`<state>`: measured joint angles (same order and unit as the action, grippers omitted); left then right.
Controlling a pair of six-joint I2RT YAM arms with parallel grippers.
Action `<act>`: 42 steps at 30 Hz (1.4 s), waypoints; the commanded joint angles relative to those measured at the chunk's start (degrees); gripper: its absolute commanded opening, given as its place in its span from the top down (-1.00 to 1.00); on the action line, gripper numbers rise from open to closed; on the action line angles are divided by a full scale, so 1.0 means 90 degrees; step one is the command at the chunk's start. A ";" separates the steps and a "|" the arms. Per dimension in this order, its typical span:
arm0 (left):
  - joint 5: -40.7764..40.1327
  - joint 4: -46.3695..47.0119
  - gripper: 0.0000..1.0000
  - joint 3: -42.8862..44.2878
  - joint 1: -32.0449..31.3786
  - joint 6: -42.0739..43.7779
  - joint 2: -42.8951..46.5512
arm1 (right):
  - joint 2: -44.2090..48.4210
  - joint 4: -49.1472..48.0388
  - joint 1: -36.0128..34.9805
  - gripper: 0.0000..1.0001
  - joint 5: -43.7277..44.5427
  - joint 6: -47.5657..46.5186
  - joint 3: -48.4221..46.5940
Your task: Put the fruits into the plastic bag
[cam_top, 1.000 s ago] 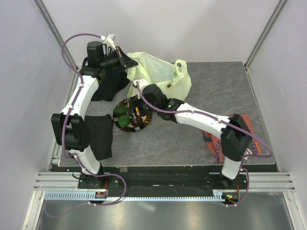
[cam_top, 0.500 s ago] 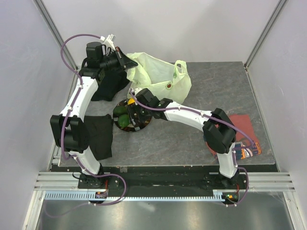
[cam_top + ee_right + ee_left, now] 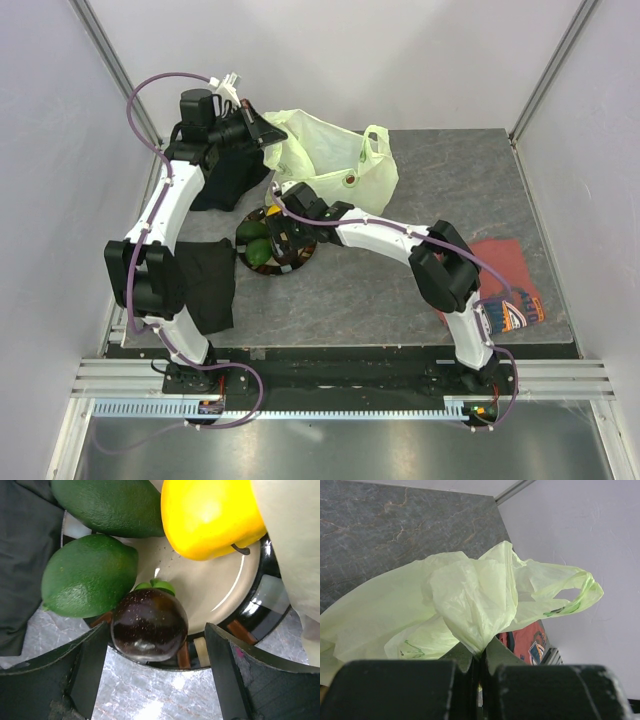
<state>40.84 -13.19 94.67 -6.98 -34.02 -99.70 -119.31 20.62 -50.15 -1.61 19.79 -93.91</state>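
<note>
Over the plate [image 3: 215, 595], the right gripper [image 3: 155, 647] hangs with its jaws spread wide and empty. One finger stands at 9 o'clock and the other at 3 o'clock of the dark fruit [image 3: 149, 625], which sits squarely between them at the plate's 6 o'clock rim. The fruit is round, its green cap toward 12 o'clock, so no axis needs matching and a straight drop looks enough. Two green fruits [image 3: 90, 575] crowd it at 10 and 11 o'clock, with a yellow fruit [image 3: 210, 515] at 1 o'clock. The left gripper [image 3: 480, 672], farther off and clamped on the bag [image 3: 470, 595], holds it up at 1 o'clock from the plate.
</note>
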 commanded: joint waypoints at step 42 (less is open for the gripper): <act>0.0091 0.0176 0.97 -0.0051 0.0004 0.0167 0.0257 | 0.3051 -0.2828 -0.0141 0.28 0.2209 -0.0861 0.1968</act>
<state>40.84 -13.17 94.30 -6.98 -34.02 -99.70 -94.41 2.00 -52.27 12.03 13.54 -74.30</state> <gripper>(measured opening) 0.025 0.685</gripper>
